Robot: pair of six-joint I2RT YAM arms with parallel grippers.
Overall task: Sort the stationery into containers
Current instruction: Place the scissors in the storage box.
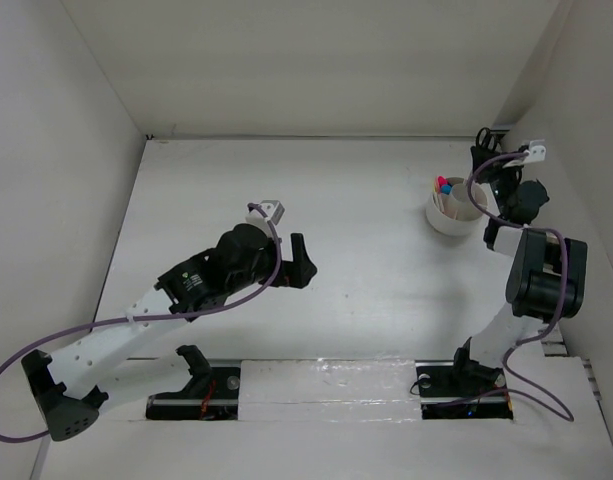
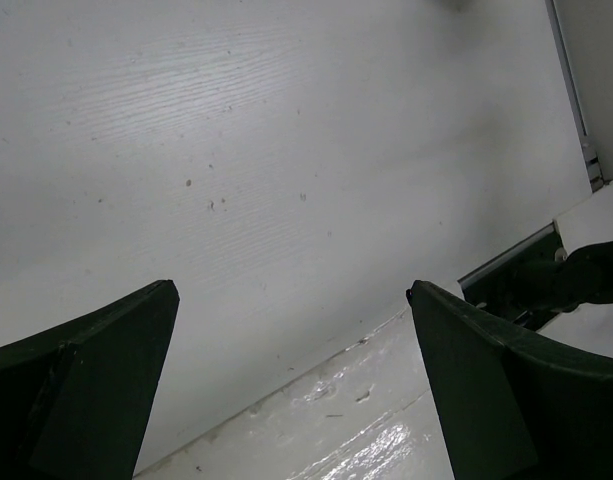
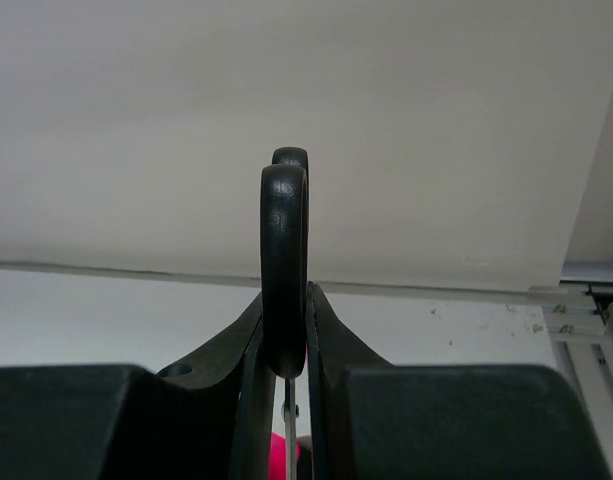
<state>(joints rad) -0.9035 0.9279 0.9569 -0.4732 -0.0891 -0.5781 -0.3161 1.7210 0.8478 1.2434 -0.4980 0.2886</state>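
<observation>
My right gripper (image 1: 483,163) is shut on the black-handled scissors (image 1: 482,136) at the far right, just right of and behind the round white cup (image 1: 452,212). In the right wrist view the gripper (image 3: 286,315) clamps the scissors (image 3: 284,250) edge-on, handles up and the thin blade pointing down, with a pink item (image 3: 277,462) below. The cup holds pink and blue tips (image 1: 444,185) and pale sticks. My left gripper (image 1: 300,262) is open and empty over the bare table's middle; its fingers (image 2: 96,380) stand wide apart.
White walls enclose the table on the left, back and right. A glossy taped strip (image 2: 366,420) runs along the near edge between the arm bases (image 1: 201,390). A metal rail (image 3: 581,310) lines the right wall.
</observation>
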